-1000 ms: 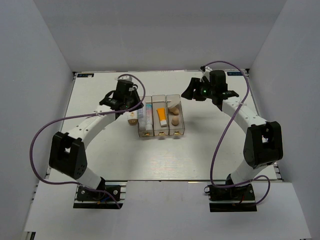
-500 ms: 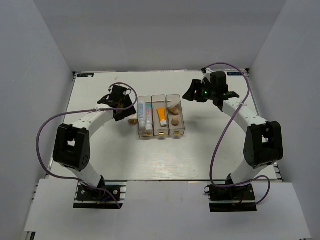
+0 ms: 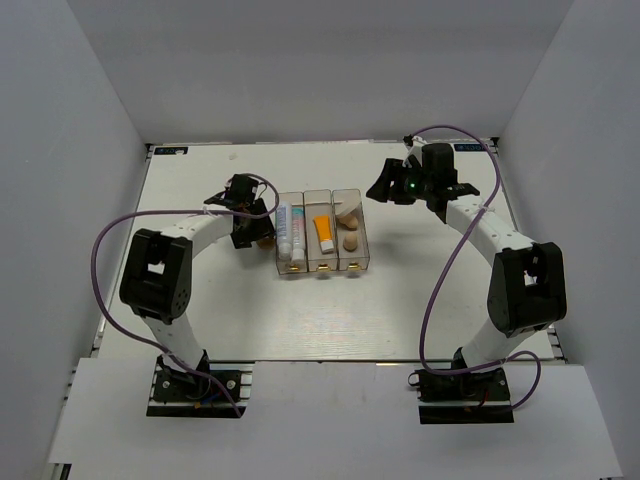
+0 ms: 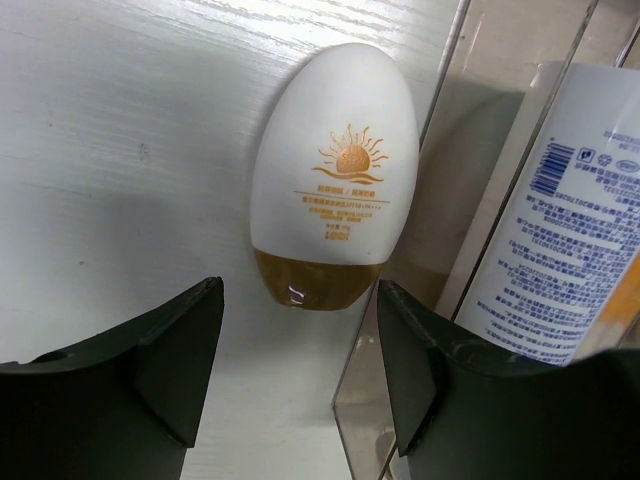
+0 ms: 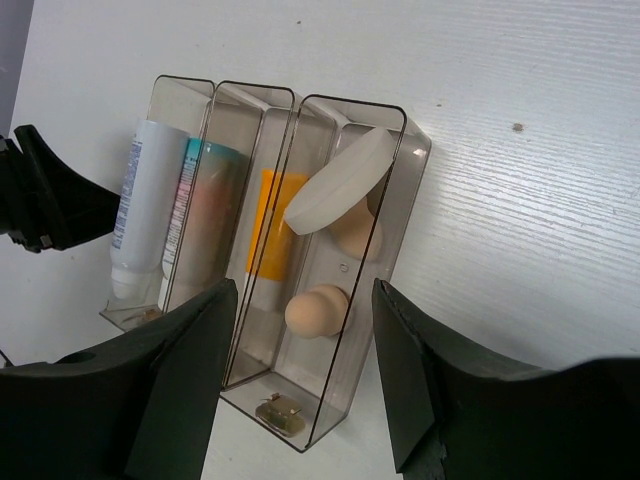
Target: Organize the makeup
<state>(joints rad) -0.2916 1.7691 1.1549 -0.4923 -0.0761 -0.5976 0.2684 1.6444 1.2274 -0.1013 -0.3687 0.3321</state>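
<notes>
A white egg-shaped bottle (image 4: 325,190) with an amber cap and a sun logo lies on the table against the left wall of the clear box (image 4: 447,150). My left gripper (image 4: 298,320) stands open just short of its cap, holding nothing; in the top view this gripper (image 3: 250,228) partly hides the bottle (image 3: 267,241). The box (image 3: 320,268) holds two white tubes (image 5: 150,200), an orange tube (image 5: 272,235), a cream puff (image 5: 340,180) and peach sponges (image 5: 318,308). My right gripper (image 5: 303,290) hovers open and empty beside the box's right compartment, and stands at its far right (image 3: 385,190).
Gold latches (image 5: 277,410) mark the box's near end. White walls close in the table (image 3: 200,300) on the left, the back and the right. Both arms' purple cables (image 3: 100,250) loop out over the table.
My left gripper has opened and come down toward the egg-shaped bottle, which still lies beside the box. The left arm's elbow has folded inward. The right arm has not moved.
</notes>
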